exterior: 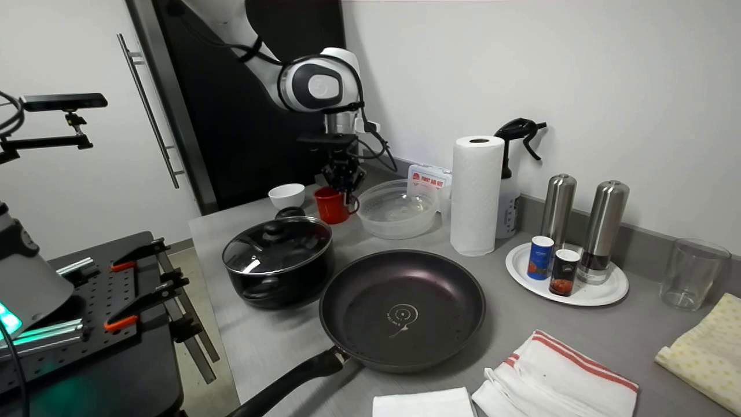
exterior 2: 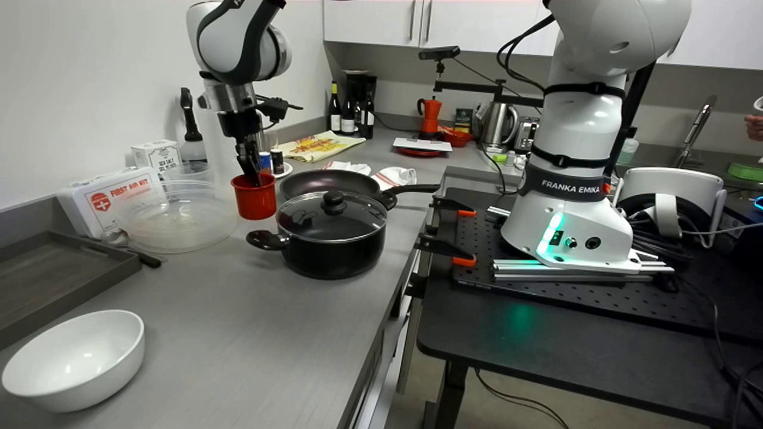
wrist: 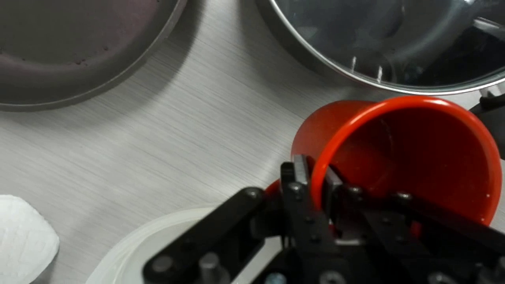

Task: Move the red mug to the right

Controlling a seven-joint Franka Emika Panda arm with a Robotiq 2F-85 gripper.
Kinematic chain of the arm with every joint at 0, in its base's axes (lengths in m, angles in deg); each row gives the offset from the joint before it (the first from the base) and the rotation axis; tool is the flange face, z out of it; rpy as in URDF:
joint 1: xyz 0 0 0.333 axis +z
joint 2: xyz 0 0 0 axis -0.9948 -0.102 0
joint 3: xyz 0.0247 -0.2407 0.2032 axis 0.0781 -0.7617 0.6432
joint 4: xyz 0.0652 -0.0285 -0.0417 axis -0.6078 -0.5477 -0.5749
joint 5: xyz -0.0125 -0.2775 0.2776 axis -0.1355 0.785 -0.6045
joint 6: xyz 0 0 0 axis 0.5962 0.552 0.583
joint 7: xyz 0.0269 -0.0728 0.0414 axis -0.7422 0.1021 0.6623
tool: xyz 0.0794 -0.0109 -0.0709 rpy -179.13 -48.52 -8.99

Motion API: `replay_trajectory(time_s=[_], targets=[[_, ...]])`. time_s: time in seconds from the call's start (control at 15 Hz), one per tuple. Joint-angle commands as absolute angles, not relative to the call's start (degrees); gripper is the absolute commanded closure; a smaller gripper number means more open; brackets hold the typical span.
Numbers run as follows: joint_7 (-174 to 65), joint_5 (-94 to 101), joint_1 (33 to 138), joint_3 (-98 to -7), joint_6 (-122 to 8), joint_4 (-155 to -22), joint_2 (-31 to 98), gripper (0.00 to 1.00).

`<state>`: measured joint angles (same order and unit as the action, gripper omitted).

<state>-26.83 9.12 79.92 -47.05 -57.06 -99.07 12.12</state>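
The red mug (exterior: pixel 330 207) is between the lidded black pot and a clear plastic container in both exterior views (exterior 2: pixel 253 199). In the wrist view the mug (wrist: pixel 414 146) has its mouth facing the camera; part of the handle shows behind the jaws. My gripper (exterior: pixel 348 194) points down at the mug's rim, also in an exterior view (exterior 2: pixel 255 173). In the wrist view the jaws (wrist: pixel 317 173) are close together with the mug wall between them, one finger inside and one outside. The mug looks slightly raised off the counter, but this is hard to tell.
The black pot (exterior 2: pixel 334 244) and frying pan (exterior: pixel 402 313) stand near the mug. The clear container (exterior: pixel 399 217) is on its wall side, with a first aid kit (exterior 2: pixel 113 196) behind. A white bowl (exterior 2: pixel 77 357), grey tray (exterior 2: pixel 59 280) and paper towel roll (exterior: pixel 477 197) are also on the counter.
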Motion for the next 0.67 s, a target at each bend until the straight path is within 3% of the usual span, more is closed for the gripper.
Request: replay_trajectory(time_s=[0.0, 0.6], targets=[[-28.67, 9.93, 80.15, -47.55, -57.11, -101.84, 15.88, 0.98], [-31.41, 7.89, 77.23, -49.43, -55.60, -100.97, 19.94, 0.98]])
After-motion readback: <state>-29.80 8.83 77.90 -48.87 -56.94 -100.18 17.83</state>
